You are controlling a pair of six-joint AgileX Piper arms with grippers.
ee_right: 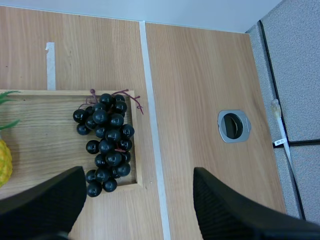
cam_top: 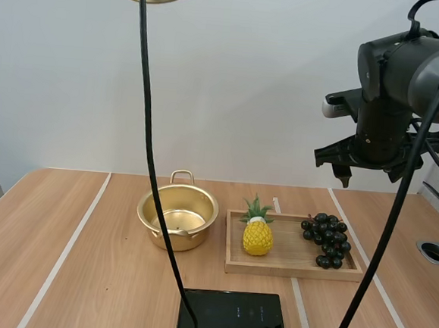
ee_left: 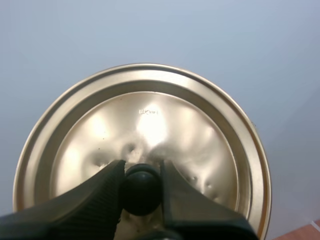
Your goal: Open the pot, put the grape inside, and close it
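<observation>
Your left gripper pinches the black knob of the round gold metal lid. Your right gripper hangs with its fingers spread wide above the bunch of dark grapes. The bunch lies at one end of the shallow wooden tray, away from the open gold pot.

Glossy brass-coloured metal pot, matt wooden tray

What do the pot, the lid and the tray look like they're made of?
The pot looks like thin metal, gold-coloured and glossy; its inside mirrors light. The lid seems the same shiny gold metal, with bright glare and slight dents. The tray looks like pale matte wood, with visible grain.
</observation>
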